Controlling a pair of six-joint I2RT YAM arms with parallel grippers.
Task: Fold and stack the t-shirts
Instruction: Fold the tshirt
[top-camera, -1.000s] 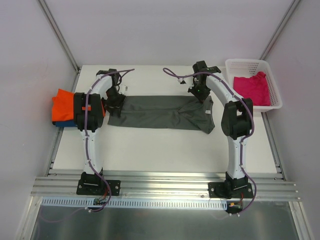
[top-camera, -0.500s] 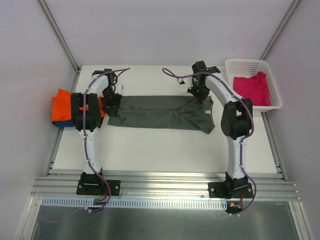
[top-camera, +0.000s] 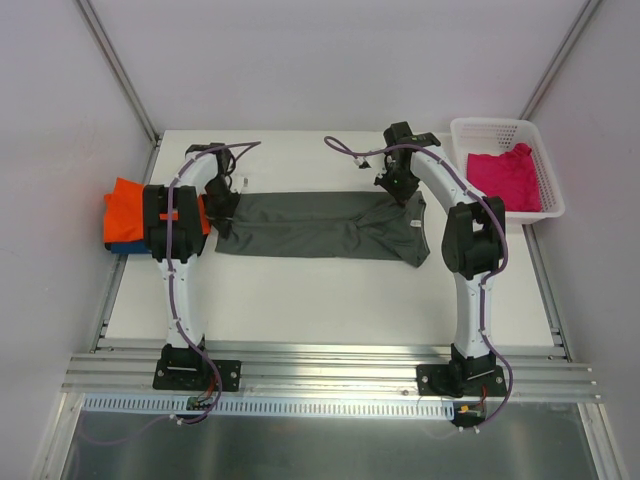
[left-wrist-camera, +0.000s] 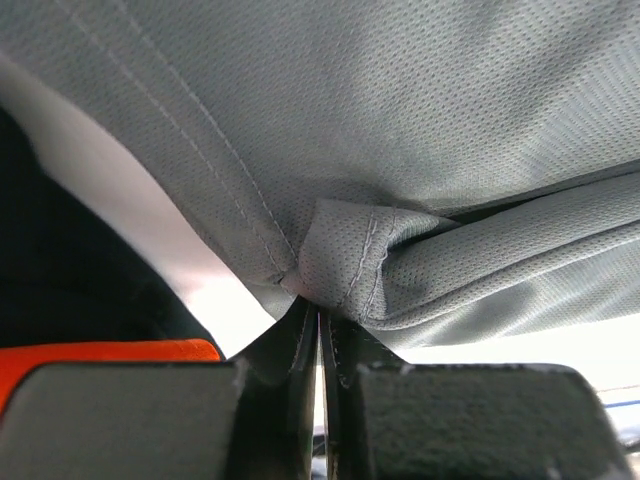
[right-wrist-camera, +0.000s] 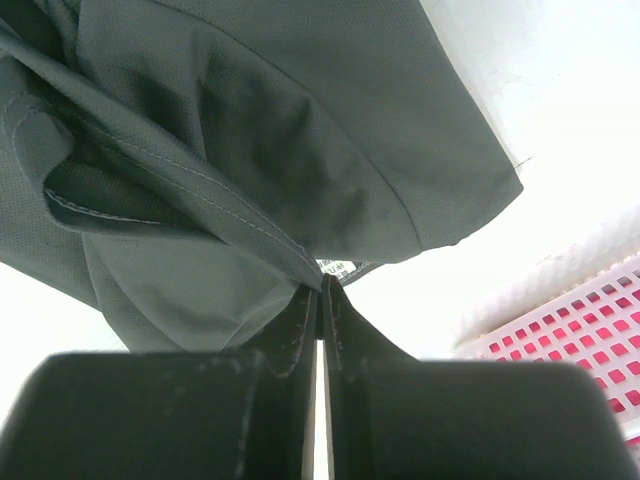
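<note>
Shirt in work: dark grey t-shirt (top-camera: 320, 225), lying flat across the middle of the white table (top-camera: 330, 290), pulled L-R into a long narrow band, folded lengthwise w/ creases running along it. Its R end spreads wider, one corner dropping toward the near side. L gripper (top-camera: 222, 204) is at the shirt's L end; wrist view shows its jaws pressed nearly together, pinching a stitched hem fold, cloth bunched just above the tips. R gripper (top-camera: 400, 186) is at the far R corner of the shirt, jaws likewise squeezed together on the cloth edge, w/ a small white label (right-wrist-camera: 338, 266) peeking out right at the pinch. Other shirts: orange t-shirt (top-camera: 125, 205) at the L table edge, lying on top of a blue t-shirt (top-camera: 125, 246), of which only a strip shows along the near side; both just beside the grey shirt's L end, can't tell if touching. Magenta pink t-shirt (top-camera: 505, 178) lies crumpled inside the white mesh basket (top-camera: 495, 125) at the far R corner, apart from the grey shirt.
</note>
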